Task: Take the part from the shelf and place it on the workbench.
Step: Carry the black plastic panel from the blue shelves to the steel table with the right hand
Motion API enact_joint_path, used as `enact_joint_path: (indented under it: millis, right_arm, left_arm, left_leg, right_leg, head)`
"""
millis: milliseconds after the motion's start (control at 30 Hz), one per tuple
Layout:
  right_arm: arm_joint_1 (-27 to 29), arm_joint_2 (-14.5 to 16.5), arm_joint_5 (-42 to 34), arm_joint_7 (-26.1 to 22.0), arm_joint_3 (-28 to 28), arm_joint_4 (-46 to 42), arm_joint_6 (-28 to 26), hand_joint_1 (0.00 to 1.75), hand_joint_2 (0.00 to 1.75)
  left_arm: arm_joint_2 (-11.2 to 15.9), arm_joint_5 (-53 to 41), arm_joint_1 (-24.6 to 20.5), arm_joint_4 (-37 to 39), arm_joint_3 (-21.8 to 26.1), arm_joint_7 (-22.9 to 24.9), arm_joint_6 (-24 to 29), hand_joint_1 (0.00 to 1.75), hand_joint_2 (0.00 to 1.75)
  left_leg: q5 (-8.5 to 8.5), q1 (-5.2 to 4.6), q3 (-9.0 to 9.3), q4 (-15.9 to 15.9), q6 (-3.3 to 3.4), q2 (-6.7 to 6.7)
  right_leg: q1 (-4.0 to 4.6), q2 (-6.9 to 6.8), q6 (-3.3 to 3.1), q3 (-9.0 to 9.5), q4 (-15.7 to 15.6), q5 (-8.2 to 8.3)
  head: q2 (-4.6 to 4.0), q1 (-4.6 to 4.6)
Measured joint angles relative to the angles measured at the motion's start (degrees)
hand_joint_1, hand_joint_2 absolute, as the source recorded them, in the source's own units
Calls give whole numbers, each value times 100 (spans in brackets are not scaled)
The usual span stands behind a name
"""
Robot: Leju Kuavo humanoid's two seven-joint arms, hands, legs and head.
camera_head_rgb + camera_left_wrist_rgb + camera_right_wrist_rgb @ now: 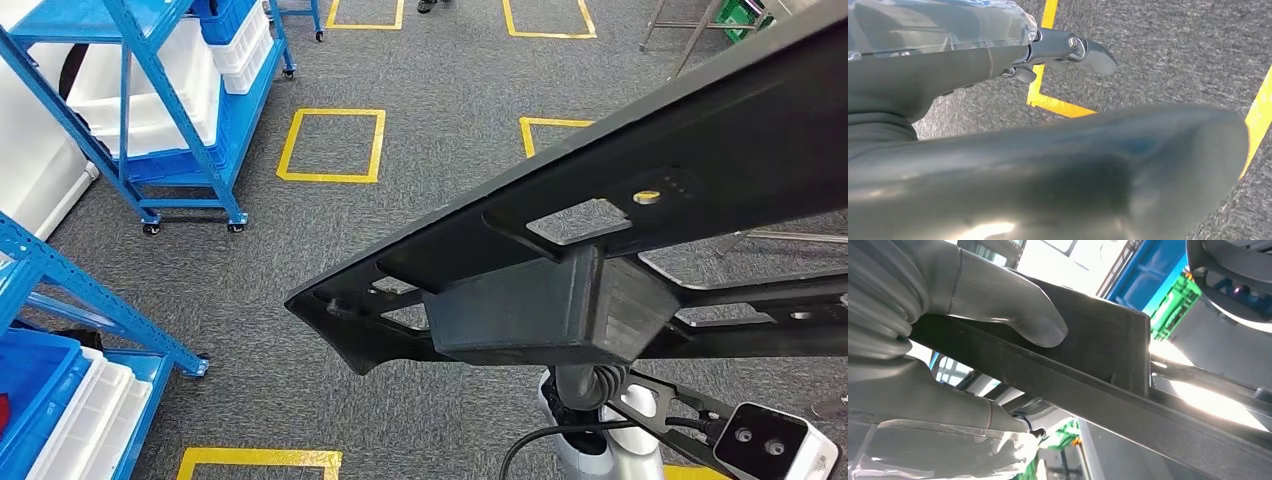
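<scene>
A long black plastic part [560, 270] with cut-out openings and a boxy block under its middle stretches across the head view, held above the grey floor. In the right wrist view my right hand [948, 330] grips this part [1108, 360], the thumb [1013, 310] pressed on one face and the fingers wrapped around the other side. The part hides most of that hand in the head view, where the right arm [600, 420] comes up beneath it. My left hand [1013, 125] hangs over the carpet with its fingers [1068, 47] stretched out and nothing in it.
Blue shelving on castors [180, 110] with white and blue bins stands at the far left. A second blue rack [70, 370] with bins sits at the near left. Yellow taped squares [332, 145] mark the grey carpet. Metal table legs [690, 30] show at the far right.
</scene>
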Motion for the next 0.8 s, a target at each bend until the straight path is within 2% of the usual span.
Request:
enact_joint_path:
  millis: [33, 67, 100, 167, 200, 233, 267, 300, 333, 367, 400, 433, 467, 533, 567, 633, 667, 700, 733, 767, 800]
  right_arm:
    - [-5, -1, -3, 1, 1, 9, -1, 175, 175]
    - [-16, -2, -10, 1, 2, 19, -2, 175, 175]
    - [-35, -2, -20, 1, 5, 29, -3, 175, 175]
    - [-68, -2, -38, 0, 14, 60, -5, 175, 175]
    - [-75, -1, -41, 1, 18, 79, -7, 175, 175]
    - [-74, -1, -40, 1, 20, 104, -13, 175, 175]
    - [-74, -1, -39, 2, 22, 128, -20, 175, 175]
    - [-77, -1, -37, 2, 26, 152, -34, 175, 175]
    - [-84, -1, -33, 2, 32, 175, -57, 175, 175]
    - [-94, -1, -30, 2, 43, 193, -81, 175, 175]
    - [-110, -1, -27, 2, 56, 211, -113, 175, 175]
    - [-124, -1, -24, 2, 72, 228, -148, 175, 175]
    - [-135, -1, -22, 2, 90, 247, -187, 175, 175]
    - [-143, -2, -26, 2, 128, 282, -281, 175, 175]
    - [-147, -4, -37, 2, 147, 297, -324, 175, 175]
    - [-172, -8, -65, 1, 191, 323, -385, 175, 175]
    - [-185, -10, -78, 1, 216, 337, -401, 175, 175]
    - [-194, -14, -87, 1, 242, 356, -413, 175, 175]
    - [-195, -18, -97, 1, 265, 375, -419, 175, 175]
    - [-195, -25, -108, 1, 286, 397, -422, 175, 175]
    - [-197, -32, -122, 1, 308, 419, -423, 175, 175]
  left_arm:
    - [-3, 5, -7, 0, 4, -3, 0, 0, 0]
    - [-5, 7, -13, 0, 6, -6, 2, 0, 0]
    - [-11, 6, -14, 0, 7, -7, 4, 0, 0]
    - [-20, 4, 10, 0, 10, -5, 15, 0, 0]
    - [-24, 3, 29, 0, 11, -2, 21, 0, 0]
    - [-24, 4, 46, 0, 13, 2, 28, 0, 0]
    - [-24, 3, 56, 0, 14, 5, 33, 0, 0]
    - [-24, 2, 58, 0, 15, 7, 36, 0, 0]
    - [-24, 2, 54, 0, 15, 8, 39, 0, 0]
    - [-24, -2, 51, 0, 16, 9, 40, 0, 0]
    - [-24, -7, 49, 0, 16, 12, 41, 0, 0]
    - [-24, -17, 48, 0, 16, 19, 42, 0, 0]
    - [-24, -32, 46, 0, 15, 29, 43, 0, 0]
    - [-26, -60, 26, 0, 15, 60, 46, 0, 0]
    - [-28, -69, 12, 0, 15, 77, 47, 0, 0]
    - [-28, -84, -1, 0, 15, 105, 47, 0, 0]
    - [-25, -89, 5, 0, 15, 116, 46, 0, 0]
    - [-21, -91, 16, 0, 16, 123, 46, 0, 0]
    - [-17, -86, 23, 0, 16, 128, 44, 0, 0]
    - [-15, -77, 23, 0, 17, 129, 37, 0, 0]
    - [-13, -67, 18, 0, 17, 127, 28, 0, 0]
  left_leg:
    - [-17, 10, 12, 2, -35, 22]
    - [-70, 21, 3, 54, -66, -43]
    - [-179, 33, -52, 206, -92, -163]
    - [-537, 47, -350, 861, -124, -473]
    - [-704, 49, -552, 1267, -134, -553]
    - [-787, 49, -717, 1572, -138, -590]
    - [-756, 49, -796, 1687, -137, -605]
    - [-606, 50, -763, 1560, -132, -618]
    - [-376, 53, -625, 1224, -122, -656]
    - [-159, 62, -445, 804, -109, -760]
    - [-12, 73, -277, 420, -95, -876]
    - [59, 77, -166, 171, -80, -971]
    - [61, 74, -116, 58, -59, -1026]
    - [60, 64, -100, 28, -1, -949]
    - [74, 68, -92, 7, 38, -889]
    - [98, 77, -75, -38, 107, -757]
    - [96, 63, -71, -43, 127, -686]
    - [90, 52, -71, -42, 140, -611]
    - [83, 42, -71, -40, 144, -535]
    - [73, 36, -68, -39, 144, -461]
    - [61, 34, -59, -38, 138, -391]
  right_leg:
    - [-12, 66, -31, 7, -23, 15]
    - [-29, 129, -66, 20, -53, 32]
    - [-49, 191, -100, 35, -83, 52]
    - [-66, 318, -146, 48, -109, 68]
    - [-59, 390, -156, 44, -107, 70]
    - [-53, 471, -160, 44, -103, 69]
    - [-48, 554, -160, 46, -97, 68]
    - [-47, 636, -156, 53, -88, 66]
    - [-49, 714, -147, 65, -77, 60]
    - [-53, 782, -133, 73, -65, 51]
    - [-50, 850, -111, 69, -42, 40]
    - [-52, 912, -83, 53, -26, 38]
    - [-58, 970, -50, 30, -16, 41]
    - [-71, 1059, 21, -8, -14, 56]
    - [-67, 987, 48, -30, 20, 30]
    - [-53, 674, 89, -212, 387, -193]
    - [-59, 502, 104, -387, 736, -373]
    - [-73, 417, 120, -595, 1140, -548]
    - [-89, 381, 132, -770, 1473, -656]
    - [-100, 363, 139, -860, 1632, -663]
    - [-107, 341, 140, -832, 1562, -561]
  head:
    - [0, 0]
    - [0, 1]
    - [0, 0]
    - [0, 0]
    - [0, -1]
    - [0, -1]
    - [0, -2]
    - [0, -2]
    - [0, -2]
    - [0, -1]
    - [0, -1]
    - [0, -1]
    - [0, -1]
    - [0, -1]
    - [0, -1]
    - [0, 0]
    - [0, 1]
    - [0, 1]
    - [0, 1]
    - [0, 1]
    - [0, 0]
